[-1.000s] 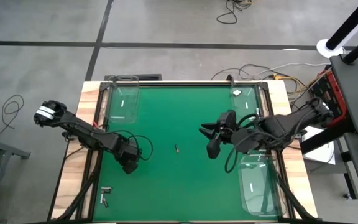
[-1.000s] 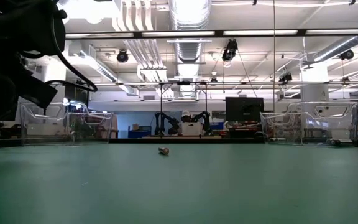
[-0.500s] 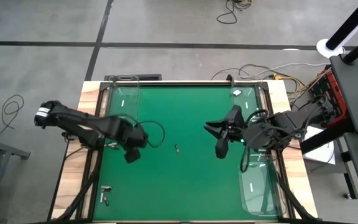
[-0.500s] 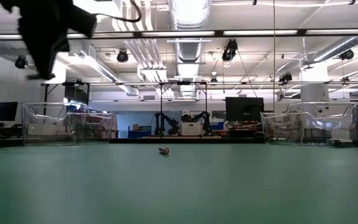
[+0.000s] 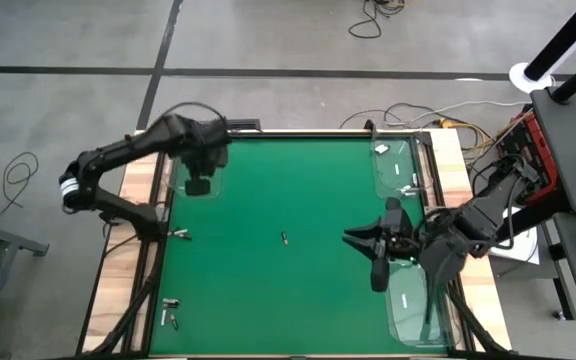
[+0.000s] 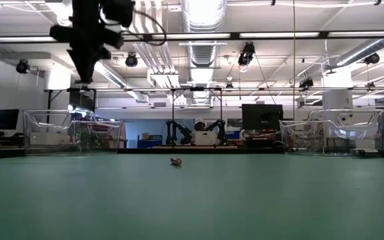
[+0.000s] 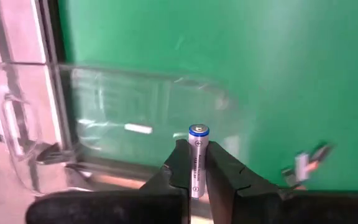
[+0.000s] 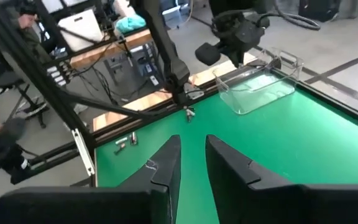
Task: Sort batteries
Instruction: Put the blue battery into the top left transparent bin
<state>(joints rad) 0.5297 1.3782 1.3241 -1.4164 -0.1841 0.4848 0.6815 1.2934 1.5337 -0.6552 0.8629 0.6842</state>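
While the left hand (image 5: 199,185) hangs over the clear tray (image 5: 196,148) at the far left corner of the desk (image 5: 288,300), it has a silver battery (image 7: 197,158) pinched upright between its fingers (image 7: 174,168), blue-ringed end pointing out toward the tray. From where I stand, the trick now looks like lowering a bit before letting go, so the battery drops inside the walls and doesn't bounce out. Let go only once the battery's tip is well inside the tray's rim. A few loose batteries (image 5: 169,316) wait at the near left edge of the desk, and one small battery (image 5: 283,239) lies alone mid-desk. Over to the right, the right hand (image 5: 372,249) hovers just beside the near right tray (image 5: 413,310) with fingers apart and nothing in them.
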